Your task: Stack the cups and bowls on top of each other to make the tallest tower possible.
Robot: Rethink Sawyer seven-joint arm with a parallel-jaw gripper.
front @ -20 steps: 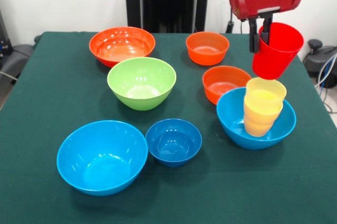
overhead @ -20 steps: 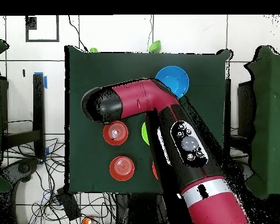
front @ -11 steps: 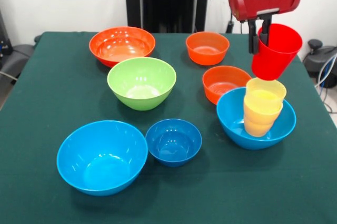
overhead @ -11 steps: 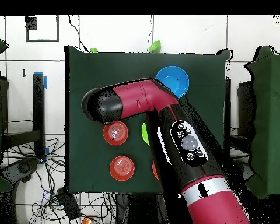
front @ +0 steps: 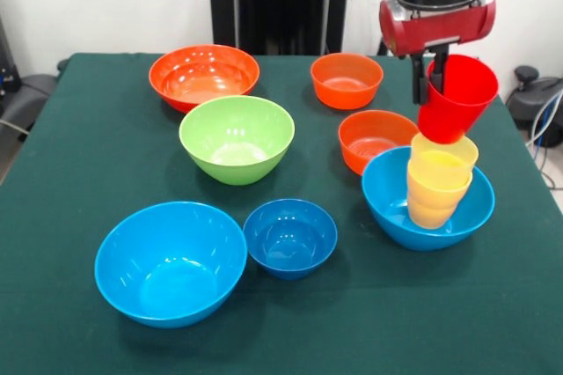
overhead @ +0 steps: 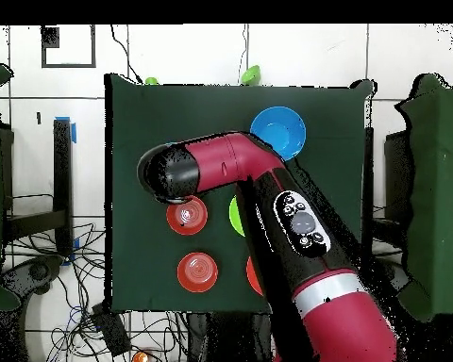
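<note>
The gripper [front: 431, 84] holds the red cup [front: 456, 98] by its rim just above the yellow cups [front: 438, 180] nested in a blue bowl [front: 428, 198] near the table's edge; seven bowls remain unstacked.

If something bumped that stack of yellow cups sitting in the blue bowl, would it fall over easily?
Probably fairly easily. The yellow cups form a tall, narrow column that already leans slightly, resting on the curved inside of the light blue bowl rather than a flat floor. Their glossy plastic looks light and slippery, so a nudge would likely slide or tip them, though the bowl's wall might catch them.
</note>
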